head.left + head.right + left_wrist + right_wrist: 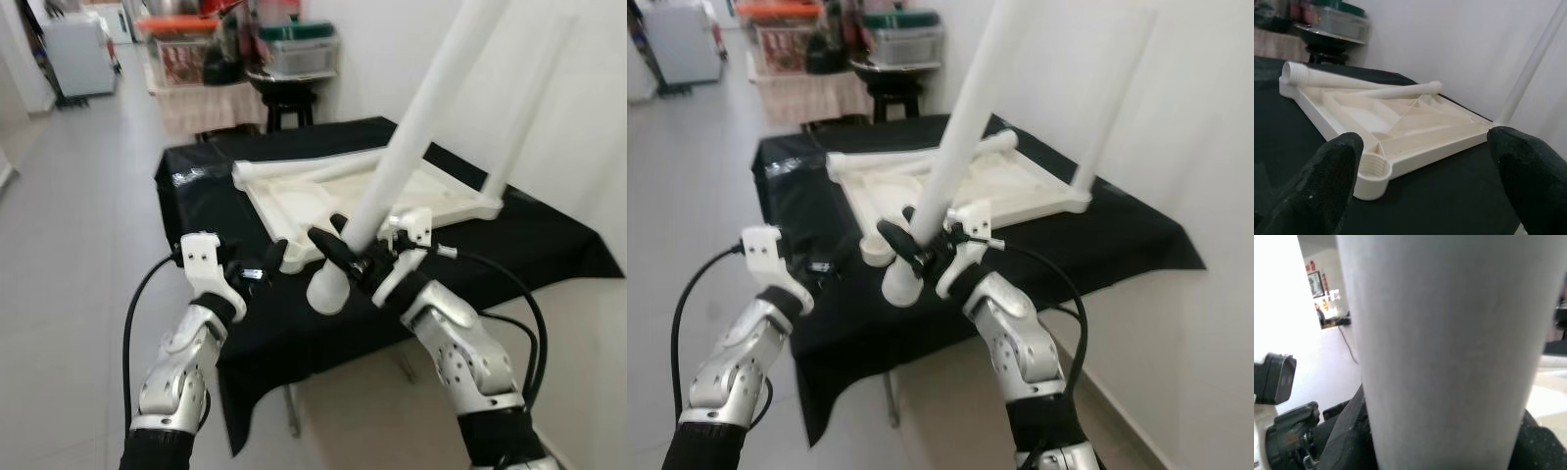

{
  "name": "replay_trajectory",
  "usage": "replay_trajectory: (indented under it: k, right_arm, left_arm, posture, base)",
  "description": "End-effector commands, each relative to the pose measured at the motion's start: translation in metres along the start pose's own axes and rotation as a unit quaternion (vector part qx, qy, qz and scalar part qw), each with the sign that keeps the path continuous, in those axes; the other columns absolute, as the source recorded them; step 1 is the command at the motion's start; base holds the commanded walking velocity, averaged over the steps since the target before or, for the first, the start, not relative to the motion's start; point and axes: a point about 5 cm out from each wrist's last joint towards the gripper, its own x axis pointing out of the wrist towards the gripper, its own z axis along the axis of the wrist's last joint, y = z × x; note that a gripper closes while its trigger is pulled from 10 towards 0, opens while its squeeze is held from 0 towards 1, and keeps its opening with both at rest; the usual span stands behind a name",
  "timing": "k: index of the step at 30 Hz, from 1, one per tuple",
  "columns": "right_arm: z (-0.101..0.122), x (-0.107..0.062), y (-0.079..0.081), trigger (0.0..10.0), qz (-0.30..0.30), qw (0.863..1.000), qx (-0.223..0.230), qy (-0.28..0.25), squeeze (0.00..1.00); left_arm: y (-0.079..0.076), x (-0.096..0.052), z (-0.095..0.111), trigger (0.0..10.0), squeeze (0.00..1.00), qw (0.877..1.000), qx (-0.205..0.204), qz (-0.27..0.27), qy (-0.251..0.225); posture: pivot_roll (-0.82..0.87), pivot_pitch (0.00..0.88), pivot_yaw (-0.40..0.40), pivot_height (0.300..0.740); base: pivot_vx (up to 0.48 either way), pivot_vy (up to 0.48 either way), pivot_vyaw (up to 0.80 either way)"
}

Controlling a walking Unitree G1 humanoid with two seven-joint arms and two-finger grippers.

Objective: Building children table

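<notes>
- My right gripper (351, 257) is clamped around a white table leg (411, 137); the leg runs up and away from the gripper, tilted, with its rounded lower end (326, 291) hanging just past the near edge of the work table.
- Right wrist view: the leg (1449, 347) sits right between the black fingers (1347, 440), pressed against them.
- My left gripper (257, 269) hovers just left of that leg end, near the table's front edge, fingers spread apart and holding nothing.
- Left wrist view: both fingertips (1322, 181) are wide apart, aimed at the tabletop panel.
- White tabletop panel (323, 196) lies upside down, ribs up, on the black cloth (549, 245) covering the work table.
- Its near corner socket (1374, 171) is round, threaded and has no leg in it; it's close in front of the left gripper.
- A second leg (1366, 87) lies flat across the panel, its threaded end at the far-left corner.
- A third leg (524, 108) stands up from the panel's right corner, next to the white wall.
- Background: a black stool (289, 103) with a green-lidded bin (299, 47) on top, beyond the table; grey tile floor (69, 225) to the left.
</notes>
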Motion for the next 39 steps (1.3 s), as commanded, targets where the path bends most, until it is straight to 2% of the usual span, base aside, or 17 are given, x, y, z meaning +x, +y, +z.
replay_trajectory:
  k: [1, 15, 18, 23, 29, 33, 39]
  right_arm:
    - [0.001, 0.003, 0.002, 10.0, 0.003, 1.0, -0.006, -0.001, 0.0]
    - [0.0, 0.002, -0.001, 10.0, -0.008, 1.0, -0.019, 0.003, 0.0]
    - [-0.001, 0.003, -0.001, 10.0, -0.014, 1.0, -0.022, 0.004, 0.0]
    - [-0.002, 0.002, -0.003, 10.0, -0.011, 1.0, -0.026, 0.008, 0.0]
    - [-0.003, 0.0, -0.005, 10.0, -0.012, 1.0, -0.026, 0.011, 0.0]
    - [-0.007, 0.0, -0.007, 10.0, -0.026, 0.998, -0.042, 0.032, 0.0]
    - [-0.006, 0.0, -0.009, 10.0, -0.037, 0.998, -0.041, 0.024, 0.0]
  left_arm:
    - [0.003, -0.001, 0.0, 10.0, 0.0, 1.0, -0.002, 0.005, 0.001]
    - [0.005, -0.001, -0.005, 10.0, 0.0, 1.0, 0.009, 0.016, 0.013]
    - [0.011, -0.001, -0.011, 10.0, 0.0, 0.998, 0.021, 0.043, 0.029]
    - [0.011, -0.005, -0.018, 10.0, 0.0, 0.998, 0.01, 0.028, 0.058]
    - [0.013, -0.011, -0.021, 10.0, 0.0, 0.998, 0.013, 0.017, 0.063]
    - [0.016, -0.016, -0.025, 10.0, 0.0, 0.997, 0.015, 0.019, 0.07]
    - [0.014, -0.017, -0.028, 10.0, 0.0, 0.997, 0.016, 0.015, 0.074]
  posture:
    - [-0.09, 0.0, -0.03, 0.74]
    - [-0.1, 0.0, -0.026, 0.74]
    - [-0.09, 0.0, -0.024, 0.74]
    - [-0.1, 0.0, -0.021, 0.74]
    - [-0.1, 0.0, -0.019, 0.74]
    - [-0.09, 0.0, -0.022, 0.74]
    - [-0.09, 0.0, -0.022, 0.74]
  base:
    - [0.0, -0.416, 0.0]
    - [0.185, -0.393, 0.0]
    - [0.0, 0.0, 0.0]
    - [0.0, 0.0, 0.16]
    - [0.237, 0.0, 0.8]
    - [0.367, 0.0, 0.4]
    - [0.378, 0.0, 0.53]
